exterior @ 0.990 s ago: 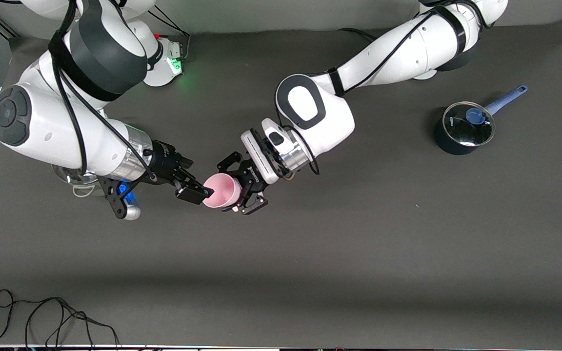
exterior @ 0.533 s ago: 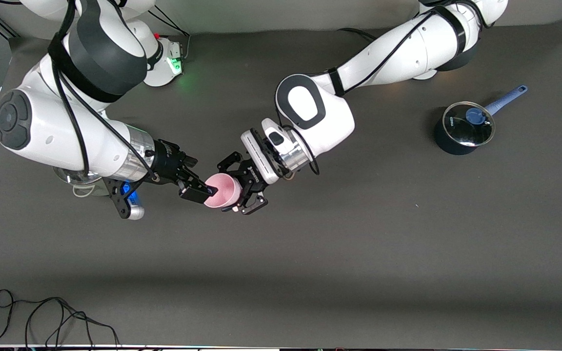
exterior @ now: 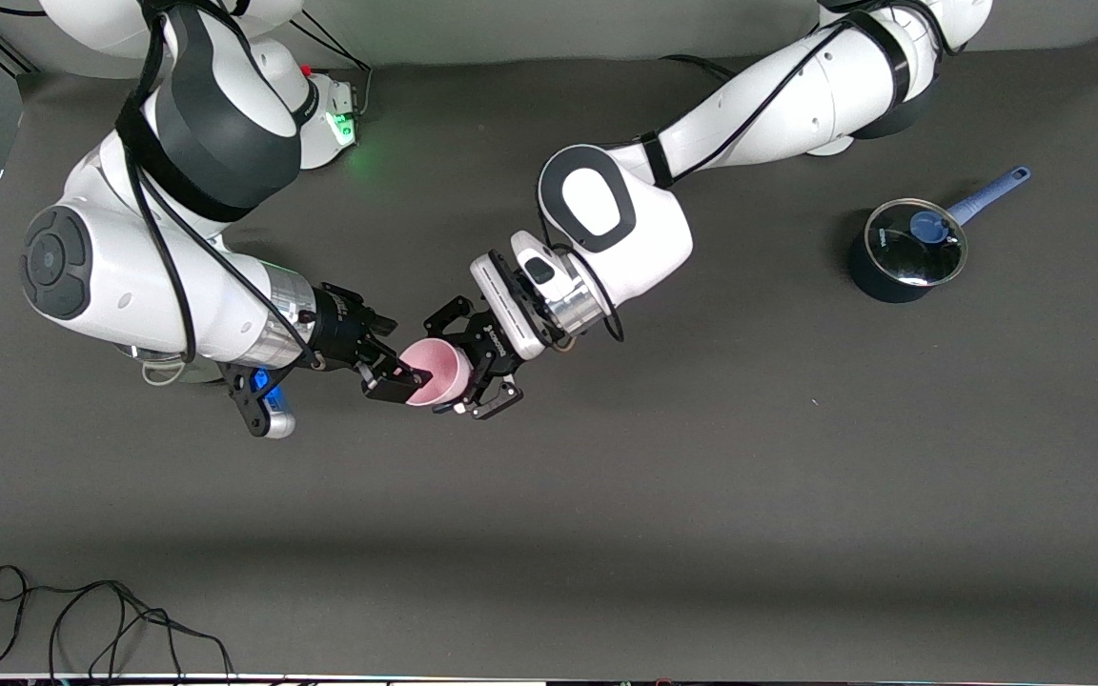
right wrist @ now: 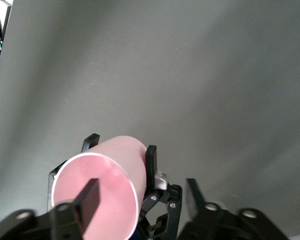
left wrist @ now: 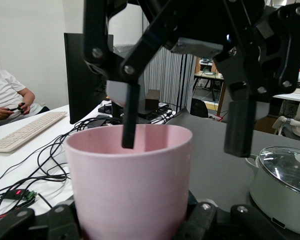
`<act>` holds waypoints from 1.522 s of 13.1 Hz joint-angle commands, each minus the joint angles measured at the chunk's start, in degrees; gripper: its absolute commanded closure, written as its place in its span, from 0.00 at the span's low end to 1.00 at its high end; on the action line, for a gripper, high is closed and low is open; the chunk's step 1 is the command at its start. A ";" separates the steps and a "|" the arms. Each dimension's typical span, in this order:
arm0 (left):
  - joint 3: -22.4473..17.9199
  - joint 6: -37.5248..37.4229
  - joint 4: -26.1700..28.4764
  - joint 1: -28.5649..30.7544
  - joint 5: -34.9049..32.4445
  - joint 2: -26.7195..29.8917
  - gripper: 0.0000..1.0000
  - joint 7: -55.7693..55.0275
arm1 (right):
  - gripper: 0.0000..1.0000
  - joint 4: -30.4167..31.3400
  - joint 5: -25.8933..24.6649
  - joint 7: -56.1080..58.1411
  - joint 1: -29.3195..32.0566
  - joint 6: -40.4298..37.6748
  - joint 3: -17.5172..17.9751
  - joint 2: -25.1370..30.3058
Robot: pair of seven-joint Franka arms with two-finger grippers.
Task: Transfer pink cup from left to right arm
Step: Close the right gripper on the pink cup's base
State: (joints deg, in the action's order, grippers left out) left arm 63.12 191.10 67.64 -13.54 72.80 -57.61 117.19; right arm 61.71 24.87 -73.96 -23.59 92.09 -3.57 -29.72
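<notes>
we find the pink cup [exterior: 437,372] held up over the middle of the dark table [exterior: 701,495], lying on its side with its open mouth turned toward the right arm's end; the left gripper [exterior: 475,367], coming from the left arm [exterior: 749,114] whose base stands at the top of the front view, is clamped on the cup's body near its base, its black linkage fingers [right wrist: 150,162] pressed to the cup wall on both sides, as the right wrist view confirms; the right gripper [exterior: 395,373], on the right arm [exterior: 139,276], sits at the cup's rim with one block finger [left wrist: 130,116] inside the mouth and the other finger [left wrist: 238,127] outside the wall; in the left wrist view a gap shows between each finger and the wall, so we record these jaws as apart and straddling the rim, not gripping it; the cup therefore rests in the left gripper alone; toward the left arm's end of the table, well apart from the cup, stands a dark saucepan [exterior: 892,276] with a glass lid [exterior: 916,243] and a blue handle [exterior: 992,191]; a second, pale pot with a glass lid [left wrist: 285,172] shows in the left wrist view, and in the front view it is largely hidden under the right arm; a loose black cable [exterior: 111,619] lies at the near edge of the table toward the right arm's end.
</notes>
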 commanded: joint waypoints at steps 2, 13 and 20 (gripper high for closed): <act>-1.07 1.03 -1.02 -1.31 0.59 0.83 1.00 -1.17 | 0.99 -2.29 1.32 -2.86 -0.05 -0.51 0.14 -0.69; -1.51 1.47 -0.84 -1.05 -3.37 0.83 0.00 -2.13 | 1.00 -2.47 1.23 -2.77 -0.14 -0.68 0.14 -0.51; -1.42 0.94 -0.58 0.09 -3.98 1.09 0.00 -2.14 | 1.00 -3.17 -5.25 -1.72 -0.14 2.47 -0.04 -0.77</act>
State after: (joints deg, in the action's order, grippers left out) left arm 62.66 191.85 67.27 -13.46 69.45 -57.60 116.22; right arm 60.52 22.85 -75.12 -23.61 93.39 -3.46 -29.72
